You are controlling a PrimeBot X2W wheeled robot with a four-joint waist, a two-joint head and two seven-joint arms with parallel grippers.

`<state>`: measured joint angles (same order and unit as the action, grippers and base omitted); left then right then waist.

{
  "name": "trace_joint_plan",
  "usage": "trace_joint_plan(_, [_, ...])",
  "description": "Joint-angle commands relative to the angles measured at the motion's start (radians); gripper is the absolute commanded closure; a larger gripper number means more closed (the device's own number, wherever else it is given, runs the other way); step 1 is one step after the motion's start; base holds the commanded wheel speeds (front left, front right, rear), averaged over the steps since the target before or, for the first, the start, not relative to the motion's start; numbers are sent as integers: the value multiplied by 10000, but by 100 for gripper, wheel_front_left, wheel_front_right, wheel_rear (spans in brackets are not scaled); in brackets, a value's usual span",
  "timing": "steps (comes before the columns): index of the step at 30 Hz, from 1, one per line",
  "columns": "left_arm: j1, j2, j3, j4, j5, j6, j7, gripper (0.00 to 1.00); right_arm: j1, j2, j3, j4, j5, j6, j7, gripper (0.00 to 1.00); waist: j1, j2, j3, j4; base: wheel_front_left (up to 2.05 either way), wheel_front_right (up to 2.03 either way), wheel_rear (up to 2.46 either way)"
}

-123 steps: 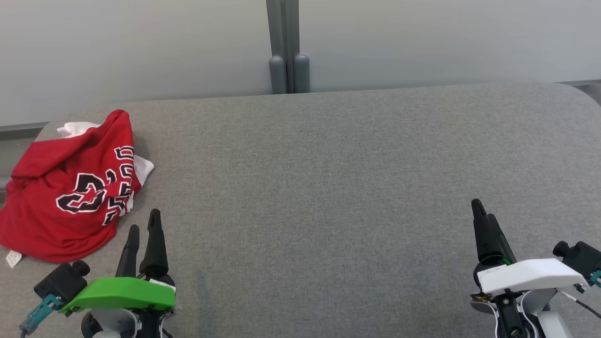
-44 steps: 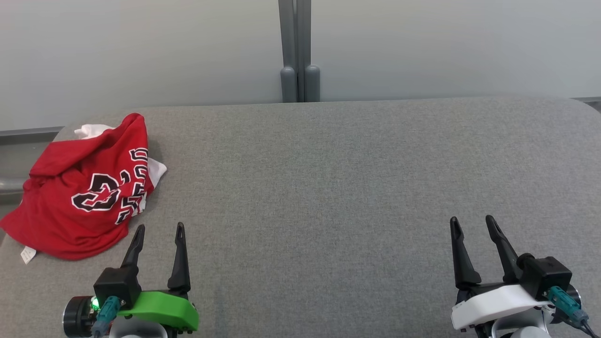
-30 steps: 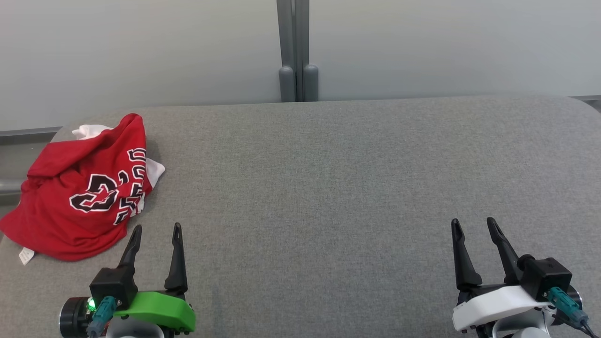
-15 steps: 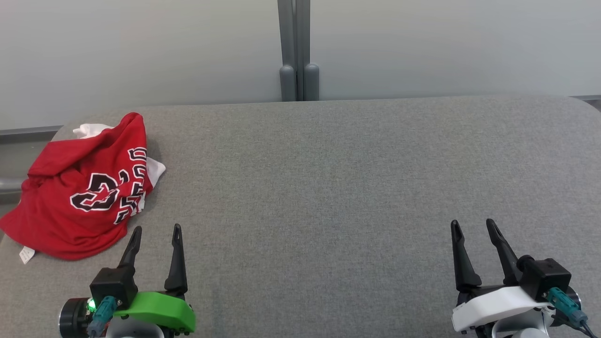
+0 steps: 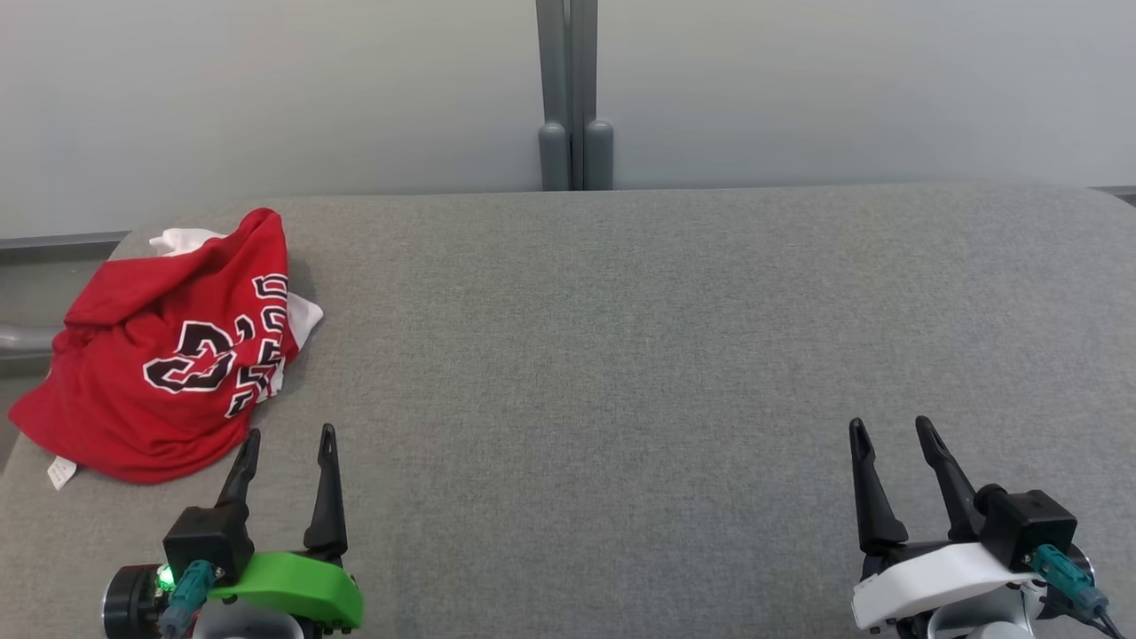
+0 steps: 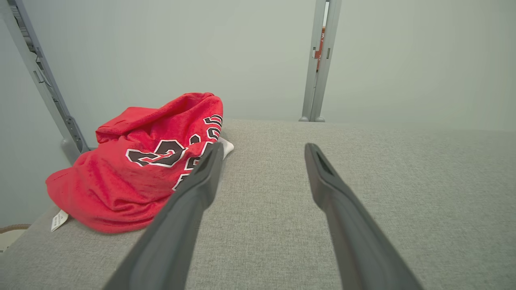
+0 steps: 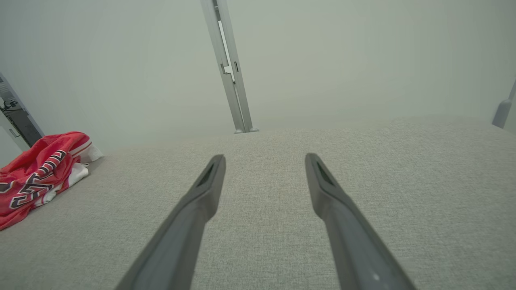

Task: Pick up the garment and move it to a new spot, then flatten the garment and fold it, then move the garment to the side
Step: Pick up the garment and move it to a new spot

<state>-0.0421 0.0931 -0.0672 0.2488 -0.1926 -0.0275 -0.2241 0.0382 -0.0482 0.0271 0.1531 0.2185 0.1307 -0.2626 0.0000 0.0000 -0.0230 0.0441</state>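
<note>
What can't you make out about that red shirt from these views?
Lettering on the red garment: head view, folds hide part.
White tag: head view, too small to read.
White cloth under the garment: mostly covered; separate item or lining, unclear.
Right wrist view: the left edge cuts the garment off.
Left wrist view: a finger of the left hand covers some print.

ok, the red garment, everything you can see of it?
The red garment is a jersey-like knit with black, white-edged lettering partly hidden in folds. White fabric pokes out at its far and right edges, and a small white tag sticks out at the near left corner. It lies crumpled in a loose heap at the left end of the grey padded surface. The open left gripper sits just short of it, not holding it.
</note>
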Motion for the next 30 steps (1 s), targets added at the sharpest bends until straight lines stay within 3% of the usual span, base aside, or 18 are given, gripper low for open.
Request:
trace_joint_plan(1, [79,113,28,-20,-23,73,29,0,111,-39,8,19,43,1,-35,0,0,0,8,95,0,0,0])
trace_joint_plan(30, [108,502,191,-98,-296,457,71,0,119,-39,112,64,22,1,74,0,0,0,226,2970,0,0,0])
